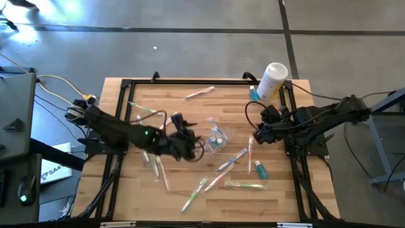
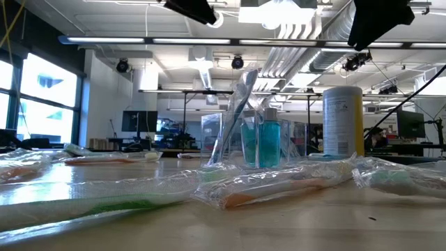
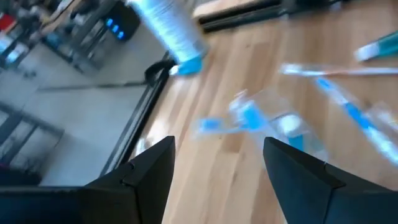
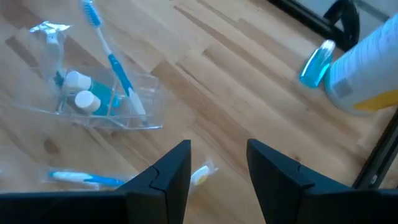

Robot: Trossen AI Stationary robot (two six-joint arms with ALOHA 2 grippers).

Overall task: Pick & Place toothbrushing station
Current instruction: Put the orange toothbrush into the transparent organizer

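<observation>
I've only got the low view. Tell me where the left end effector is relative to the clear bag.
Observer: From above, the left end effector is close beside the clear bag near the table's middle. It is open and holds nothing.
Operator: Now give me the bag's contents.
Observer: The right wrist view shows a blue toothbrush and two white-capped teal tubes inside it.
Operator: Report the right end effector.
Observer: The right end effector is open and empty near the table's right side, apart from the bag.
</observation>
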